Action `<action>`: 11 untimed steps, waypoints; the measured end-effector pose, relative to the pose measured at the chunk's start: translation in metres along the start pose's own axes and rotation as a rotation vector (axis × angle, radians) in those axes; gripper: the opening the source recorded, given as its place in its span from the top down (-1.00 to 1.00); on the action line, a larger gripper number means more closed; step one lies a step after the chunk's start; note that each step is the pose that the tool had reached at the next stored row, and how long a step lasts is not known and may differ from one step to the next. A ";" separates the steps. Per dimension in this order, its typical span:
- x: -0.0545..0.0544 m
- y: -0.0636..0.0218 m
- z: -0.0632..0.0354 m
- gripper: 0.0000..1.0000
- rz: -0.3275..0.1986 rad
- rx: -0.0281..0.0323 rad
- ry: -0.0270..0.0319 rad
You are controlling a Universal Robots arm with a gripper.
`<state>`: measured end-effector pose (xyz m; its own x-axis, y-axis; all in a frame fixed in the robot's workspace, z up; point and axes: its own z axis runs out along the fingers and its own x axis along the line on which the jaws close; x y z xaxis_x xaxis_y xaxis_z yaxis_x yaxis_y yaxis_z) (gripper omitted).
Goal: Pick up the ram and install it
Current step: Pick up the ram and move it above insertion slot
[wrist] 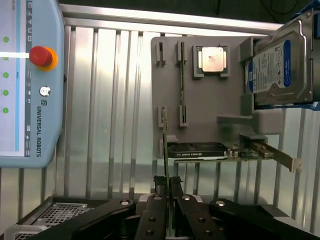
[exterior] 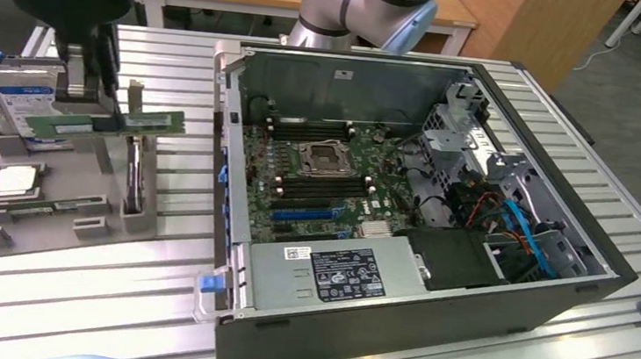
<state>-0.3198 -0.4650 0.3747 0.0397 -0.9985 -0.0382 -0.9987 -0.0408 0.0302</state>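
Gripper (wrist: pixel 167 182) clenched on the ram (exterior: pixel 150 121), which we see held level over the grey holder tray (exterior: pixel 57 226), to the exterior view's left of the open computer case (exterior: pixel 400 328).

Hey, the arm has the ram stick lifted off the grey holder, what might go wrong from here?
One: the fingers pinch the ram only near its middle, with both ends sticking out free, so it may twist or slip. Two: the ram hangs close beside the expansion card; a sideways move might snag it.
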 end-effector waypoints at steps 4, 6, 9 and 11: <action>0.000 -0.0117 -0.0003 0.73 0.000 0.0000 -0.0001; 0.001 -0.0178 -0.0005 0.73 0.000 -0.0001 -0.0001; 0.001 -0.0275 -0.0008 0.73 0.000 -0.0001 -0.0001; 0.001 -0.0339 -0.0010 0.73 0.000 -0.0001 -0.0001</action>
<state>-0.2859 -0.4650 0.3746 0.0395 -0.9985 -0.0383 -0.9987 -0.0407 0.0303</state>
